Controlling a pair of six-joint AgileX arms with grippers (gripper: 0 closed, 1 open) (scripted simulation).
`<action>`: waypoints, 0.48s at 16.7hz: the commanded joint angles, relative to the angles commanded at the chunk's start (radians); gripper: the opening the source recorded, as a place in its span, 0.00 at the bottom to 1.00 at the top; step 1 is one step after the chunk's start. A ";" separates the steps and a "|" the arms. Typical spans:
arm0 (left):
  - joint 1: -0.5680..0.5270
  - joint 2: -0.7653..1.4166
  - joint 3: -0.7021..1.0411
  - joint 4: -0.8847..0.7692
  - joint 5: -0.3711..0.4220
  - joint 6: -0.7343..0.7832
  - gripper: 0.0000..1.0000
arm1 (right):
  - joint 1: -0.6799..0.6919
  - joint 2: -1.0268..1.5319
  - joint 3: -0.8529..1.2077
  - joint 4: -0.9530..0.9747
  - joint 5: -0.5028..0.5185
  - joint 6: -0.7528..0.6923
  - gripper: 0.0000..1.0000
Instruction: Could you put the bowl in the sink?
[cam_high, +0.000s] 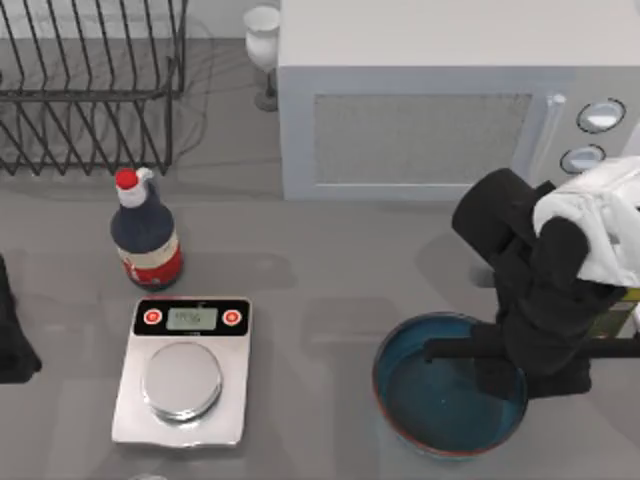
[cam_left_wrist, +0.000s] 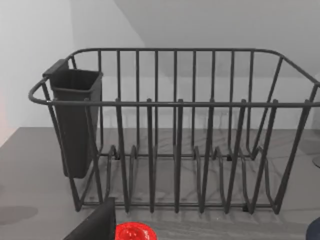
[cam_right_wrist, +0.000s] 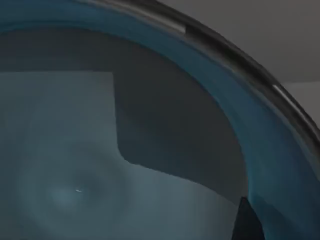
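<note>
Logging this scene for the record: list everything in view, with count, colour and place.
Wide round glazed bowl: one, teal-blue with reddish-brown rim, table's front right.
Flat kitchen scale with steel disc: one, silver with black panel, front left.
Dark sauce bottle with red cap: one, behind the scale.
Wire dish rack: one, black, far left corner; dark cutlery cup on its side.
Boxy microwave: one, white, far right.
Stemmed glass: one, white, between rack and microwave.
Right claw: black, over the bowl's right side.
Left arm: black, left edge.
</note>
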 joint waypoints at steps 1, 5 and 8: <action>0.000 0.000 0.000 0.000 0.000 0.000 1.00 | 0.000 0.000 0.000 0.000 0.000 0.000 0.00; 0.000 0.000 0.000 0.000 0.000 0.000 1.00 | 0.000 0.000 0.000 0.000 0.000 0.000 0.00; 0.000 0.000 0.000 0.000 0.000 0.000 1.00 | 0.000 0.000 0.000 0.000 0.000 0.000 0.00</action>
